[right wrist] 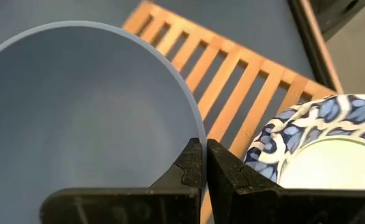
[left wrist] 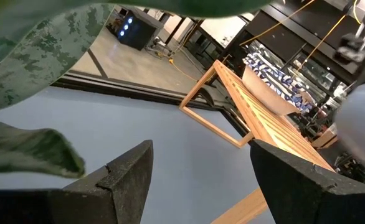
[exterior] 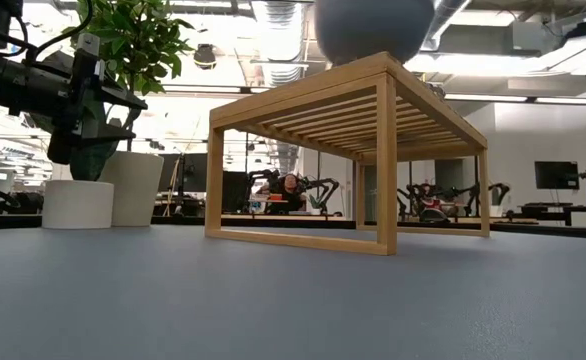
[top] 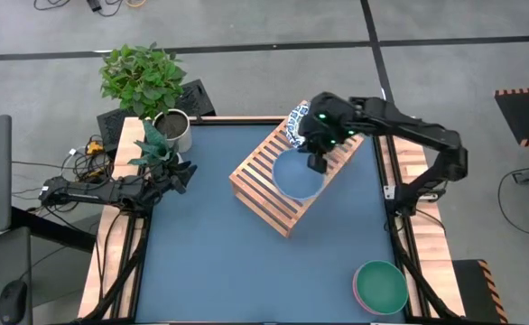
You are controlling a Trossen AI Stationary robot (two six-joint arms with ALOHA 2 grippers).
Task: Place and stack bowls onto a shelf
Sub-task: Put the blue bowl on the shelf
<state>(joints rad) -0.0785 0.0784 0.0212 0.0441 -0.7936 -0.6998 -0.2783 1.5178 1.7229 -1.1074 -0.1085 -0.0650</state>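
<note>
Pinching the rim of the plain blue bowl, the right gripper hovers over the shelf, its two fingers clenched on the bowl's edge with the thin wall caught between them, as the right wrist view shows. The bowl sits over the middle of the slatted top; from the low view its rounded underside appears to meet the slats, though I cannot tell whether its full weight rests there yet. Just beside it, towards the far end of the rack, a blue-and-white patterned bowl already lies on the slats, close to the blue one but not nested with it.

The left gripper waits near the table's left edge by the potted plants, well apart from the rack; its fingers stand released, with a clear gap between them and nothing held.

As a judgement, the task is in its early-to-middle part: one bowl is placed, a second is being set down and has yet to be let go. A green bowl nested in a pink-red bowl remains near the right front corner of the table, so at least those are left to carry over and stack. No other patterned bowls are visible
</note>
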